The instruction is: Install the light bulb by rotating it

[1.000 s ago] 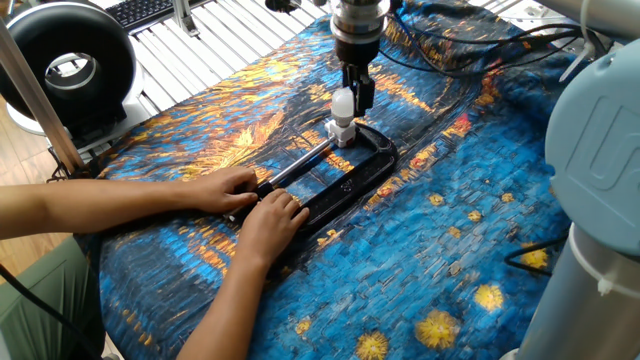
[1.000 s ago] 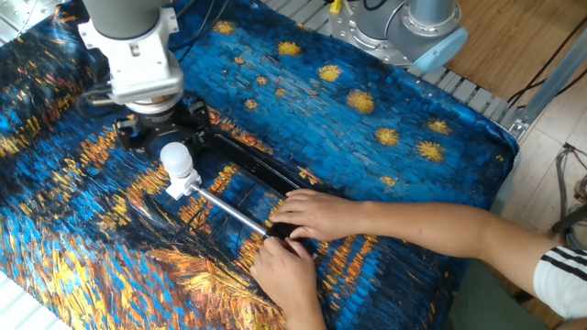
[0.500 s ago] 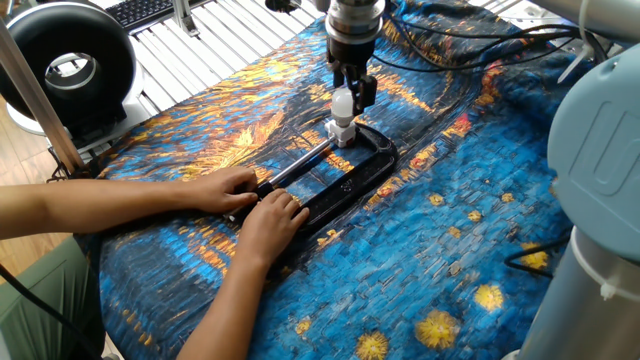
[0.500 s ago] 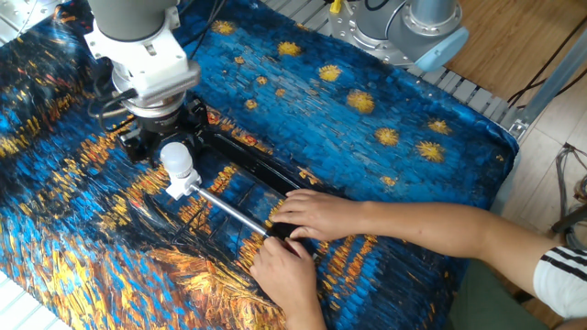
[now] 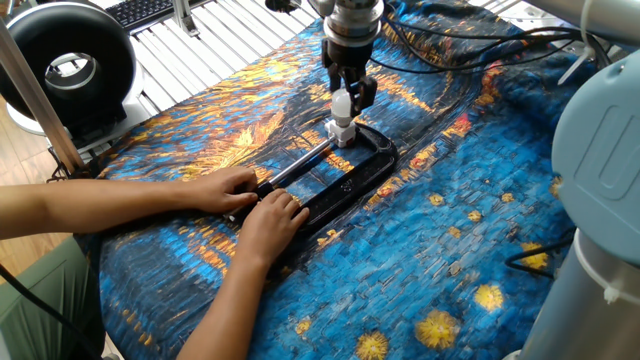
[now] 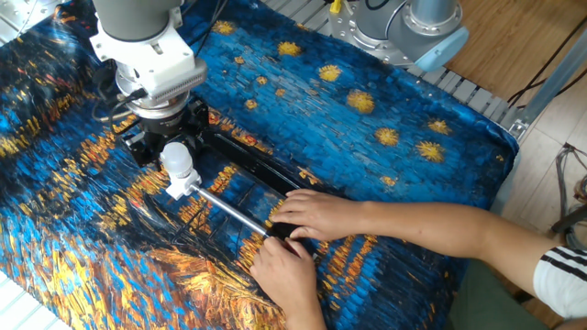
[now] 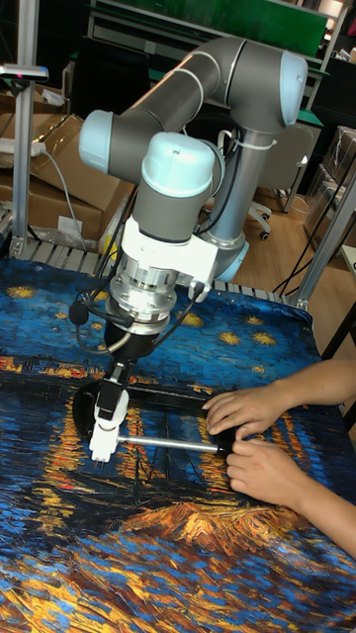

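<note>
Wrist turned slightly since earlier frames, cables at flange shifted; bulb position unchanged; bulb point(image 5: 342, 103) seen upright on socket point(image 5: 341, 131) at far end of clamp point(image 5: 345, 180), long axis vertical, in line with gripper point(image 5: 345, 96) directly above; fingers point(image 5: 358, 92) set on either side of globe, apparently closed on it, contact not fully clear; clamp steadied by hands point(image 5: 250, 205) at near end; rotation judged underway.
</note>
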Available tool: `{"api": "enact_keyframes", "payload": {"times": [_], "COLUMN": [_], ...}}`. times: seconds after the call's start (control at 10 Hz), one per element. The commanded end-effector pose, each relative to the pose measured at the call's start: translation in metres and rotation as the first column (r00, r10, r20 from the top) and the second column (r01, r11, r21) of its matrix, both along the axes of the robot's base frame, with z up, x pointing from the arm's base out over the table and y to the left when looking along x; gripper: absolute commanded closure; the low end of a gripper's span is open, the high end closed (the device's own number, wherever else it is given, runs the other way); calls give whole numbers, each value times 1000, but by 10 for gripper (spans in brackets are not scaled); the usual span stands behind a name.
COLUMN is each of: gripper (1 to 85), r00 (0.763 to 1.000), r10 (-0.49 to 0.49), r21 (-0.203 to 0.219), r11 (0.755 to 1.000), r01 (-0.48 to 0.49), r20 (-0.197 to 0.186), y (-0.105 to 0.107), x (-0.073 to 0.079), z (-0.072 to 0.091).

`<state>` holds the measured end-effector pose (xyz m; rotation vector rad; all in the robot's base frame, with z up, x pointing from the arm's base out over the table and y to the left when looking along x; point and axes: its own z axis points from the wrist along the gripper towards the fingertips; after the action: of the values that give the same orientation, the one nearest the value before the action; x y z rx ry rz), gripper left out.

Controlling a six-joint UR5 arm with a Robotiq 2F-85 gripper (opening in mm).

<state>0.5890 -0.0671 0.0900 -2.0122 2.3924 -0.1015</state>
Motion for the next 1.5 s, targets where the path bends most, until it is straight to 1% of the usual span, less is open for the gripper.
{"api": "enact_keyframes", "payload": {"times": [0.0,0.3,0.5,0.6,0.7,0.8,0.9,1.0,1.1,1.2,1.3,1.4], "gripper": [220,277,337,393,417,467,490,540,553,553,563,577], "r00": [1000,1000,1000,999,998,995,990,979,967,950,928,901], "r10": [19,12,-8,-37,-63,-93,-131,-199,-251,-309,-370,-433], "r21": [11,9,9,14,23,28,34,41,44,61,73,83], "r11": [1000,1000,1000,999,998,995,991,979,967,950,928,899], "r01": [-19,-12,8,36,62,92,130,197,249,306,366,429], "r20": [6,6,13,23,28,36,42,44,43,43,39,32], "y": [3,2,1,2,3,2,1,0,-3,-2,-2,-4], "x": [1,1,3,5,6,7,7,6,5,6,6,6], "z": [0,0,1,0,0,0,-1,-1,-2,-1,0,1]}}
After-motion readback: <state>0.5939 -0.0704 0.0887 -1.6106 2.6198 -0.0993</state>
